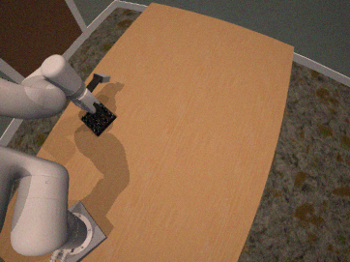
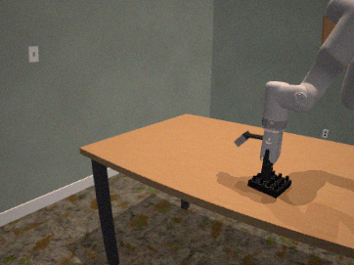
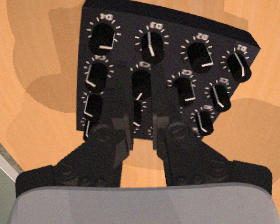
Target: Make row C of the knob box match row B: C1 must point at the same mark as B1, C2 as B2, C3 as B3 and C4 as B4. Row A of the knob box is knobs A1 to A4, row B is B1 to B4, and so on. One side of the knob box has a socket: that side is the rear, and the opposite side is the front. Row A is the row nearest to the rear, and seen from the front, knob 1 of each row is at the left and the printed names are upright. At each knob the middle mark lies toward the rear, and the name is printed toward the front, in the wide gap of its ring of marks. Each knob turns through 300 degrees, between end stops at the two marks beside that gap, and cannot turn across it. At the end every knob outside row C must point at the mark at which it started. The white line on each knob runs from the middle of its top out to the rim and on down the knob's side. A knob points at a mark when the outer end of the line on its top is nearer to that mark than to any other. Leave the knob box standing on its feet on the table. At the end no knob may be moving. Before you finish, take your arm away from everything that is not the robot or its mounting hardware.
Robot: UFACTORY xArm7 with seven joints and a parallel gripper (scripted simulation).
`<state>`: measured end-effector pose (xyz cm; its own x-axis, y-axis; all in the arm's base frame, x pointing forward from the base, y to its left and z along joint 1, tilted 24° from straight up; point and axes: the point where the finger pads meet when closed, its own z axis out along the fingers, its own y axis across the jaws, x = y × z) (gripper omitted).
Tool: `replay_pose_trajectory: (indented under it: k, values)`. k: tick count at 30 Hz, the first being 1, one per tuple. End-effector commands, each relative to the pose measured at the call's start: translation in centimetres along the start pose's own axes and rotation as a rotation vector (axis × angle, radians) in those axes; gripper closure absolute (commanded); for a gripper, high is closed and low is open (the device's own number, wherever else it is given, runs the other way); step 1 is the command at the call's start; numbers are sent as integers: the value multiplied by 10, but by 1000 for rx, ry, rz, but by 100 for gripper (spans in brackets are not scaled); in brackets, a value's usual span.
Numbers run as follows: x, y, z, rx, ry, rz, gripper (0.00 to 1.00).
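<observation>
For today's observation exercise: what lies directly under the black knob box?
The black knob box stands on the orange wooden table, with its shadow beside it. Its feet and underside are covered, and the gripper hides its nearest knobs.

- We note a wooden table (image 1: 203, 127) with a light orange top whose grain runs along its length (the long edges are straight).
- In the exterior view the table (image 2: 161, 153) stands on dark legs (image 2: 104, 206) over a mottled brown-grey floor (image 2: 147, 226).
- The black knob box (image 1: 99, 119) stands on the top, near the edge closest to the arm's base; we see it upright in the exterior view (image 2: 269, 182).
- The arm's grey base plate (image 1: 99, 233) lies on the top at one end, well apart from the box.
- Soft shadows of the arm fall across the wood between the box and the plate.
</observation>
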<state>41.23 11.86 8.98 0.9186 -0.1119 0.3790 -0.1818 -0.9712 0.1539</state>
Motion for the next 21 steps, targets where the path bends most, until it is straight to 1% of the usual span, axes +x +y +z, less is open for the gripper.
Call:
replay_pose_trajectory:
  k: [1, 8, 10, 21]
  values:
    - [1, -1, -1, 3, 2, -82, 92]
    - [1, -1, -1, 3, 2, -240, 92]
    - [1, -1, -1, 3, 2, -240, 92]
    - [1, -1, -1, 3, 3, -527, 92]
